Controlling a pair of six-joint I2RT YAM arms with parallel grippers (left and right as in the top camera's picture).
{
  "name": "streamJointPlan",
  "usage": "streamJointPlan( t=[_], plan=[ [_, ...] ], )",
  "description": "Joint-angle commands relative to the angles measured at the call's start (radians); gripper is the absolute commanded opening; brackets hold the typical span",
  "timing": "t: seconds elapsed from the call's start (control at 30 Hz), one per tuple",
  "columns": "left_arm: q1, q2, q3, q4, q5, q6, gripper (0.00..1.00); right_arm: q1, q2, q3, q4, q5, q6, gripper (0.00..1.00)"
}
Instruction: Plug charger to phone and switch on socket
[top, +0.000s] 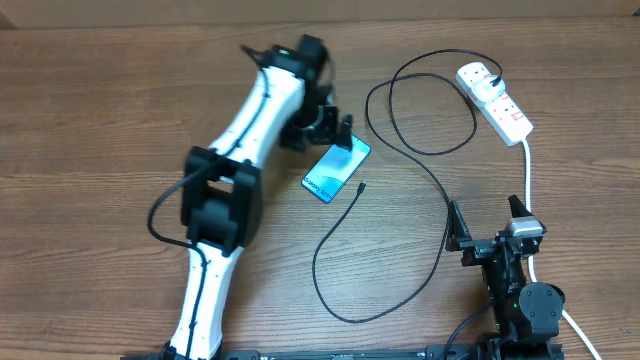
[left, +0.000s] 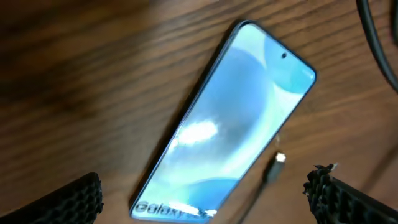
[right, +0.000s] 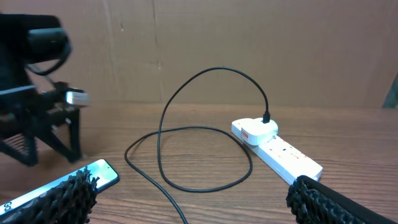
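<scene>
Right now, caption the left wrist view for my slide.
Lit phone on wooden table, charger connector lying loose beside it, not plugged in.

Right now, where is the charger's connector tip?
Overhead view, near the table's centre: the connector tip lies just right of the phone, not plugged in.

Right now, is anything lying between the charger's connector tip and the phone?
Nothing visible does. The connector tip lies on the bare table right beside the phone, along its long edge, with only a narrow strip of wood between them. The open left claw hangs above the phone.
</scene>
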Motion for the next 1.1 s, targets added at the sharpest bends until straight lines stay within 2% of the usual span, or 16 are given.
streamJointPlan(
  t=[0.0, 0.2, 0.4, 0.53, 1.07],
  plan=[
    [-0.066, -0.002, 0.023, 0.029, -0.217, 0.021, 1.0, 0.006, -0.008, -0.01, 0.006, 0.009, -0.004, 1.0],
    [-0.125, -0.002, 0.009, 0.043, -0.39, 0.022, 1.0, 0.006, -0.008, -0.01, 0.006, 0.009, -0.004, 1.0],
    [-0.132, -0.002, -0.057, 0.059, -0.367, 0.101, 1.0, 0.006, -0.008, -0.01, 0.006, 0.009, -0.004, 1.0],
    [-0.132, -0.002, -0.117, 0.089, -0.269, 0.198, 1.0, 0.006, -0.008, -0.01, 0.006, 0.009, -0.004, 1.0],
    [-0.135, -0.003, -0.106, 0.062, -0.243, 0.231, 1.0, 0.006, -0.008, -0.01, 0.006, 0.009, -0.004, 1.0]
  ],
)
